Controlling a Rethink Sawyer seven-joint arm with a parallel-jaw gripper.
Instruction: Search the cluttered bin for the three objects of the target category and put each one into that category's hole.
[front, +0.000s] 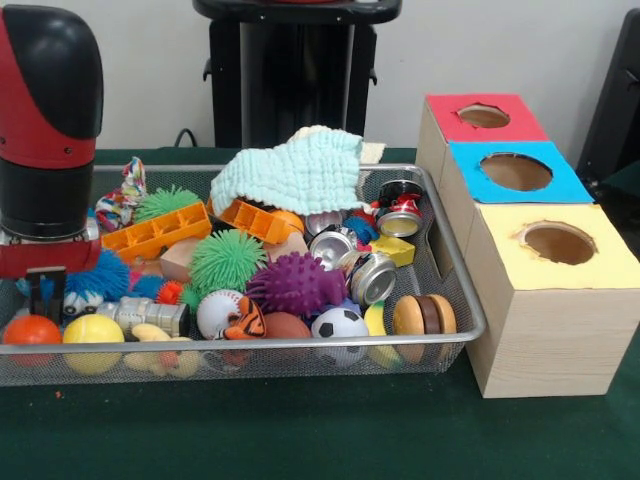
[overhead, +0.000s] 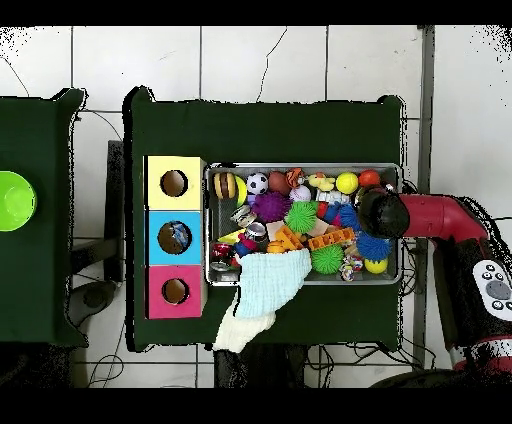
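The wire mesh bin (front: 300, 343) is full of toys; it also shows in the overhead view (overhead: 300, 167). My gripper (front: 45, 290) hangs low over the bin's left end in the front view, just above an orange ball (front: 30, 330) and a yellow ball (front: 92, 330). In the overhead view the arm's head (overhead: 378, 212) hides it. A pale ribbed cylinder (front: 145, 315) lies right of the gripper; I cannot tell whether it is a see-through bottle. No other bottle shows. The blue-surround hole (front: 516, 172) is the middle one on the wooden boxes; it also shows in the overhead view (overhead: 174, 237).
The red-surround hole (front: 484, 116) and the yellow-surround hole (front: 558, 243) flank the blue one. A pale green cloth (front: 290, 170) drapes over the bin's far rim. Silver cans (front: 372, 277) lie mid-right among spiky balls (front: 295, 283). A green bowl (overhead: 12, 200) sits on a side table.
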